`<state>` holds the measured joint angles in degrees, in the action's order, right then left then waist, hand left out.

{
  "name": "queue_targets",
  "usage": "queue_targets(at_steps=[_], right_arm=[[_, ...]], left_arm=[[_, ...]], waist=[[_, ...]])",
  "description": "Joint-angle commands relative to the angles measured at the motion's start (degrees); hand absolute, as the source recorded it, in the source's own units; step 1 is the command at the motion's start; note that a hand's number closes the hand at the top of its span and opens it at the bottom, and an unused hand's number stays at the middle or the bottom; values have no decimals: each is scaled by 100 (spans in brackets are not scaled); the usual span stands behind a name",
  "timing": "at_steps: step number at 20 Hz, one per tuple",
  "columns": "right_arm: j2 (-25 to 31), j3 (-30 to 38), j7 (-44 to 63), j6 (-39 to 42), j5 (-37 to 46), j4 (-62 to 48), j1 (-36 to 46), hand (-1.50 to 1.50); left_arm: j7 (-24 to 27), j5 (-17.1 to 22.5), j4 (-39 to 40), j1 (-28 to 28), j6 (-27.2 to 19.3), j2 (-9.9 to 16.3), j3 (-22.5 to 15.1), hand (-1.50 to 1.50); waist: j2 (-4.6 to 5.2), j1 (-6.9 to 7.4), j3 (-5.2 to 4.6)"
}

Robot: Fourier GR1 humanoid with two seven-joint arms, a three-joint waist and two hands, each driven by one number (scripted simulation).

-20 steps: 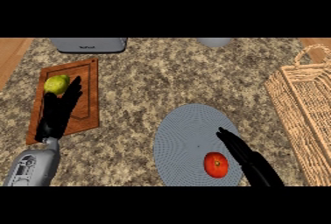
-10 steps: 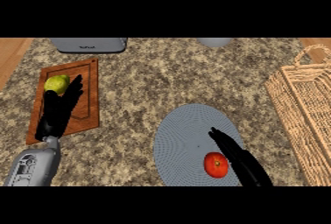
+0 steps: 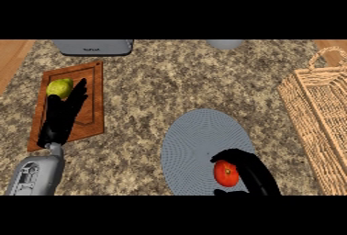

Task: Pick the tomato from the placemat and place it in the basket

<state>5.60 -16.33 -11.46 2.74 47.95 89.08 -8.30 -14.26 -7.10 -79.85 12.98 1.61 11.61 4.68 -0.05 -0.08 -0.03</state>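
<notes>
Just one tomato [image 3: 226, 173] (one basket [image 3: 318, 124])

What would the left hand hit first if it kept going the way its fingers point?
The left hand lies over the cutting board, fingers pointing up-view. The green fruit sits just beside their tips, but they point past it, so probably the grey appliance first, though height is unclear.

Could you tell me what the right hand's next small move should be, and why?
Probably finish closing the fingers on the tomato before lifting: the right hand curls over its top and right side, yet it sits on the placemat, and the basket lies further right.
</notes>
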Motion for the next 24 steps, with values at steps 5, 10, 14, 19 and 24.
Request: queue_targets(at_steps=[5, 10, 14, 19, 24], right_arm=[[129, -174, 161, -722, 1020, -180, 49, 150], [57, -154, 2652, 378, 2474, -628, 904, 150], [-424, -512, 3453, 1021, 2989, -703, 1532, 150], [-533, -880, 3667, 1333, 3339, -32, 1762, 150], [-556, -900, 4227, 899, 1565, 973, 1616, 150]], left_arm=[[-146, 130, -46, 143, 273, 204, 163, 0], [96, -30, 34, -1, 51, -74, -28, 0], [-60, -170, -194, -13, -82, -129, -122, 0], [186, -317, 258, 118, -294, -327, -132, 0], [79, -119, -70, -139, -67, -207, -54, 0]], waist=[[-1, 0, 2], [27, 114, -27], [1, 82, -1], [2, -18, 0], [-8, -1, 3]])
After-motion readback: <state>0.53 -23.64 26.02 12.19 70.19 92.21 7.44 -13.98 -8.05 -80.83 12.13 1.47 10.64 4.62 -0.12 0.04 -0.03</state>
